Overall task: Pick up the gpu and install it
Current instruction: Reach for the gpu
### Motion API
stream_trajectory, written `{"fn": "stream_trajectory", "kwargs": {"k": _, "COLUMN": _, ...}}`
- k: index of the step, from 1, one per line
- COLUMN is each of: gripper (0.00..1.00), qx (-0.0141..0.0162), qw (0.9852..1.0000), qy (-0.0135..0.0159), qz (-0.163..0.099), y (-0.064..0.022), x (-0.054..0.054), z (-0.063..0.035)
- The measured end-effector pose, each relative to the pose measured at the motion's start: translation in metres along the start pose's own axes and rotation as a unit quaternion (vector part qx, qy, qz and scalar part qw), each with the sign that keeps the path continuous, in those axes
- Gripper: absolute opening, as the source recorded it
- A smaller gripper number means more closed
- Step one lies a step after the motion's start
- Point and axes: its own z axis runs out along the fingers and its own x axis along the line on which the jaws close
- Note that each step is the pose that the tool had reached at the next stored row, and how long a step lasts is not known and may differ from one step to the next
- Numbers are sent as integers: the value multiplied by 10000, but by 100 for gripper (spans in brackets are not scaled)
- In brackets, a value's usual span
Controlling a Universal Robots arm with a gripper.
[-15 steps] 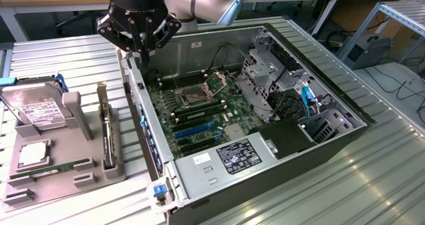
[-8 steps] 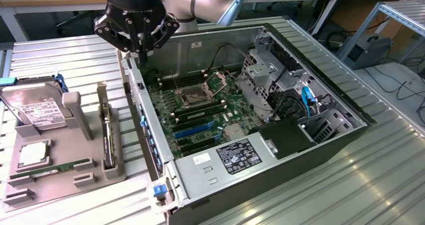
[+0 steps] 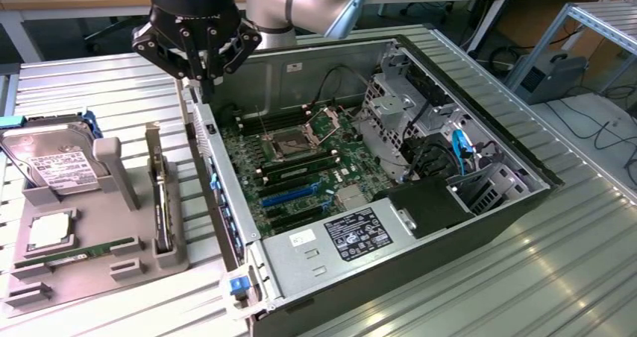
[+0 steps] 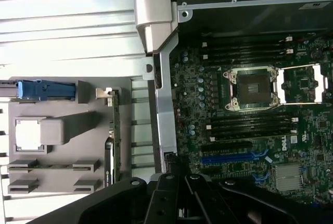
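Reads as the approach step — no pickup yet. Seeing the claw [image 3: 206,80] [image 4: 179,193] pinched fully closed with nothing between its fingers [image 4: 161,203], hanging well above the case [image 3: 298,255], roughly over the case wall that faces the gray holder [image 3: 119,173] [image 4: 93,130]. Finding the gpu [image 3: 158,199] [image 4: 115,130] untouched: parked on its long edge in a slot of that holder, just outside the case and running parallel to that wall, green board edge up in the wrist view. Sharing the holder, farther from the case: the hard drive [image 3: 55,165] and the RAM stick [image 3: 85,251], both to be ignored. Inside the case, spotting the motherboard [image 3: 298,173] bare around the blue slot [image 3: 286,194] [image 4: 229,157], with no card seated, so no install progress.

Judging the grab to call for three things: spreading the fingers first, shifting sideways off the case wall toward the card, and squaring up across the thin top edge before descending. Narrow target, so little tolerance for yaw error. Worth minding the holder's uprights beside the card and the case wall close on the other side — tight corridor either way. All resting on the ribbed metal bench [image 3: 518,277] under the case.
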Motion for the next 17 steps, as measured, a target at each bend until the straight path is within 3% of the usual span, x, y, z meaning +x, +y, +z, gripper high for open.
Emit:
{"fn": "stream_trajectory", "kwargs": {"k": 3, "gripper": 11, "qx": 0, "qw": 10000, "qy": 0, "qz": 0, "y": -8, "x": 110, "z": -3}}
{"fn": "stream_trajectory", "kwargs": {"k": 17, "gripper": 11, "qx": 0, "qw": 10000, "qy": 0, "qz": 0, "y": -15, "x": 198, "z": -5}}
